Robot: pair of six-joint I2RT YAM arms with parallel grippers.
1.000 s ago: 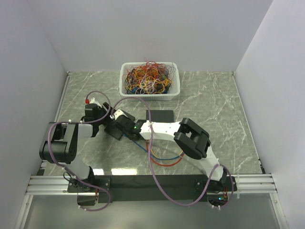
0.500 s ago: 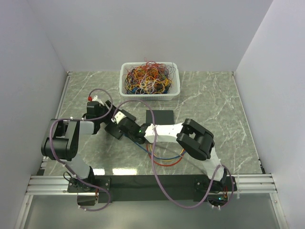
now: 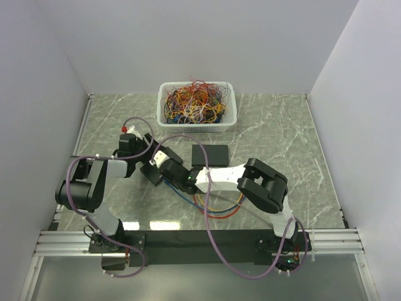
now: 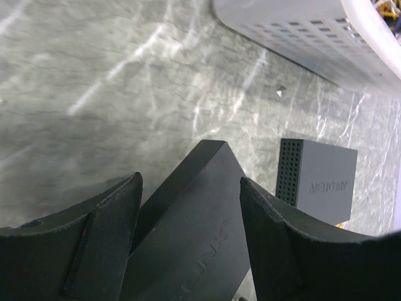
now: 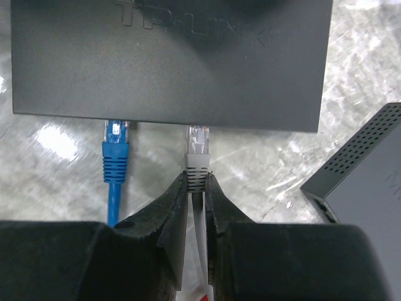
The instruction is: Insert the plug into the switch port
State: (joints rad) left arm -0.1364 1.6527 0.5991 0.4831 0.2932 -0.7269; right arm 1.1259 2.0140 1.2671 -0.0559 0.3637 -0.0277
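The black switch lies flat between the two arms and shows in the top view. My left gripper straddles it, a finger against each side. My right gripper is shut on the boot of a grey plug. The plug's clear tip sits at the mouth of a port in the switch's near edge. How deep it sits is hidden. A blue plug is in the port to its left. In the top view the two grippers meet at the switch, left and right.
A second dark box lies just right of the switch, seen grey in the left wrist view. A white basket of tangled cables stands at the back. Blue, orange and red cables loop under the right arm.
The left gripper has shifted slightly right towards the switch. The right arm's elbow has moved right and down, while its gripper stays at the switch's edge with the plug.
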